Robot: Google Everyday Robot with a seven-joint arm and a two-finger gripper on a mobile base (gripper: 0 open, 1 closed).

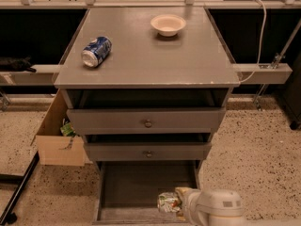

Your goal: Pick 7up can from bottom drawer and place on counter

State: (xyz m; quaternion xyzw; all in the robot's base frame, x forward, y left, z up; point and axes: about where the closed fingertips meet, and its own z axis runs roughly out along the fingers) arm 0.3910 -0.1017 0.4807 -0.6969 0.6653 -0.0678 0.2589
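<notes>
gripper (180, 201) at 7up can (167, 203), bottom drawer (134, 185) front

Gripper (179, 203) low, right of centre.

Grey counter (150, 65): blue and white can (96, 51) on its side at left, pale bowl (168, 24) upright at back right, well apart. Bottom drawer (136, 187) pulled open, 7up can (167, 202) at its front right, gripper (181, 205) right against it. Speckled floor (256, 149): open cardboard box (59, 145) left of cabinet.
</notes>
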